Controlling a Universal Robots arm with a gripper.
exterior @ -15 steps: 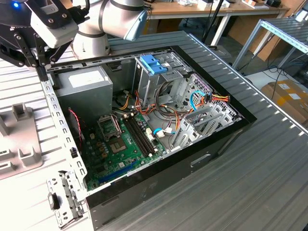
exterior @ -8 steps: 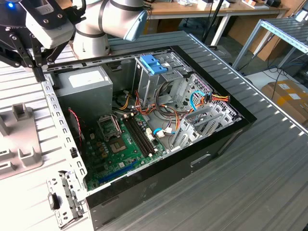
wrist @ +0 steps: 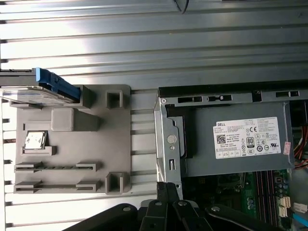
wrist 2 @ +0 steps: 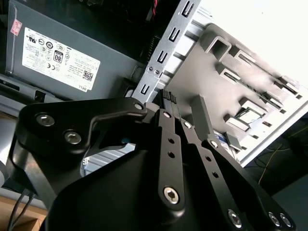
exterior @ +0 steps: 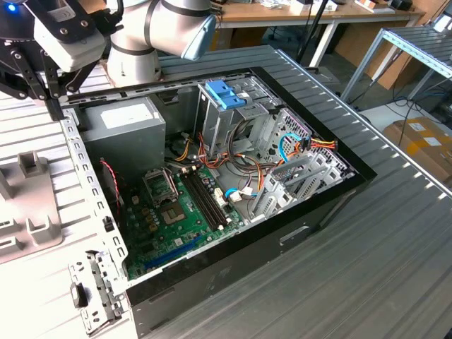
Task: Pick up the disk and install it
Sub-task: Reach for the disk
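Observation:
The disk (wrist: pixel 33 89) lies at a corner of a grey fixture plate (wrist: pixel 122 144) in the first wrist view. It is a flat grey drive with a blue end tab (wrist: pixel 57 84). My gripper (wrist: pixel 168 191) is shut with nothing between its fingers. It hovers over the metal rim of the open computer case (wrist: pixel 166 144), between the plate and the power supply (wrist: pixel 236 144), well apart from the disk. In the second wrist view the ribbed fingertips (wrist 2: pixel 168 95) touch each other. In the exterior view the gripper (exterior: pixel 54 109) hangs at the case's far left corner.
The open case (exterior: pixel 233 176) holds a motherboard (exterior: pixel 176 212), cable bundles and a tall metal cage with a blue latch piece (exterior: pixel 224 93) on top. The fixture plate (exterior: pixel 32 212) sits on the ribbed table at the exterior view's left. The arm's body (exterior: pixel 148 35) stands behind the case.

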